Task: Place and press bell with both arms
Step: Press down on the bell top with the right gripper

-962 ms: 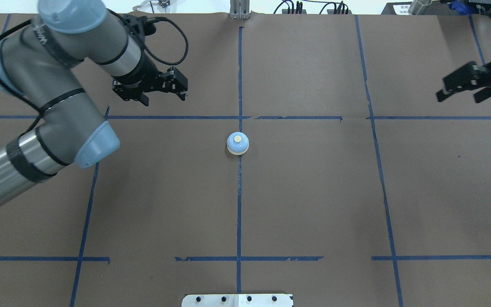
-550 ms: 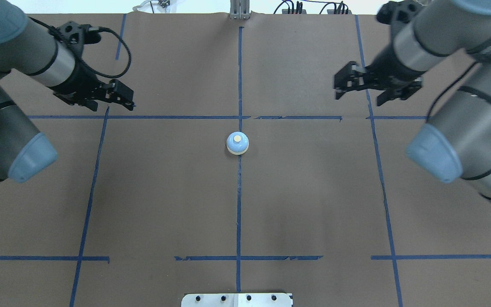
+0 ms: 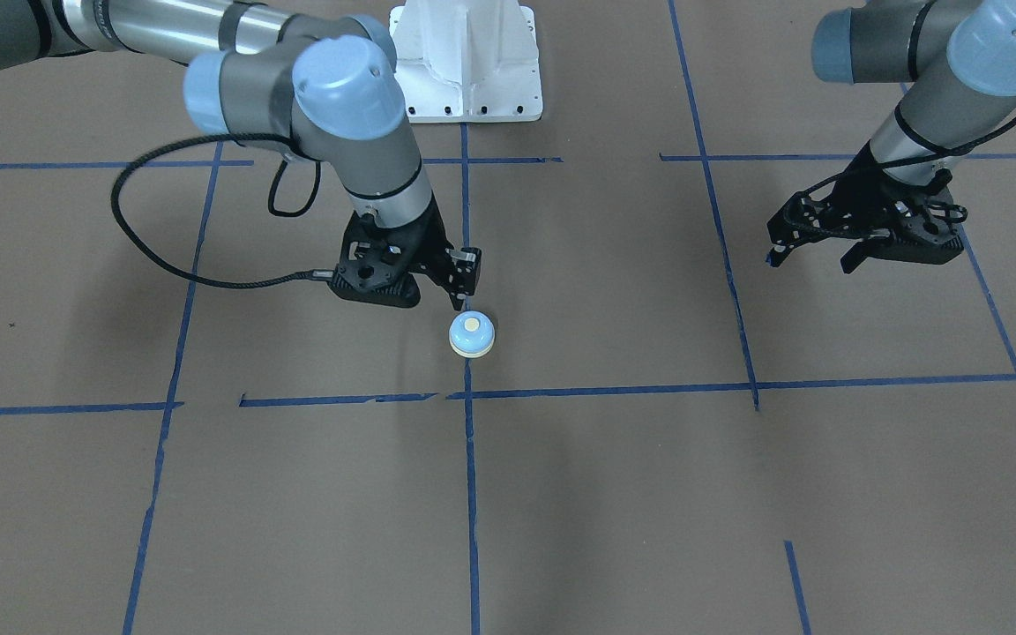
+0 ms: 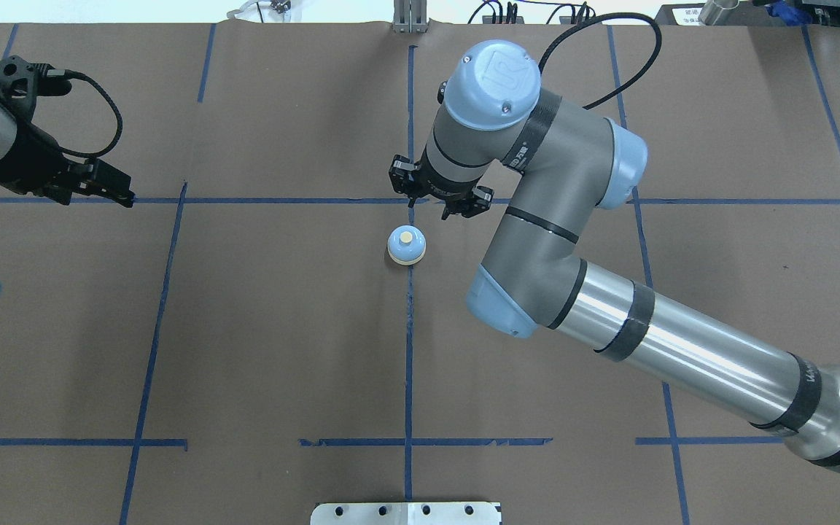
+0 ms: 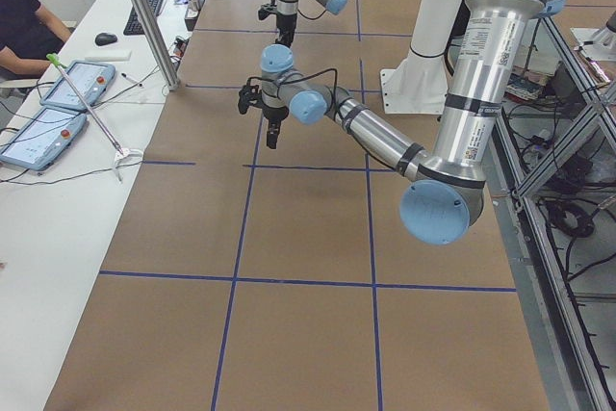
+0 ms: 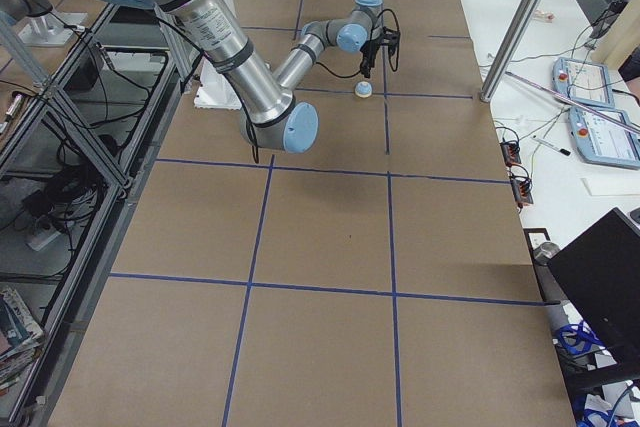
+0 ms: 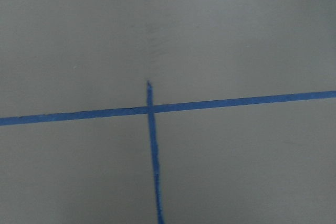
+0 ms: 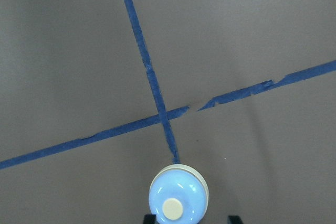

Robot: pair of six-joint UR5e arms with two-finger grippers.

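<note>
One bell [image 4: 406, 244] upright on table [image 4: 281, 328], right pincer [image 4: 434, 210] spread, near it

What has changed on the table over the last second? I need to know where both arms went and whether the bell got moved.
The right gripper swung in from the far right to the centre and now hangs close by the bell, fingers open, not closed on it. The left gripper pulled back from near the centre to the far left, also open. Nothing was grasped or released. The bell stayed where it was on the centre tape line.

Glossy blue bell [image 8: 177, 192], matt brown paper table cover [image 4: 281, 328], shiny metal arm [image 4: 682, 350]
</note>
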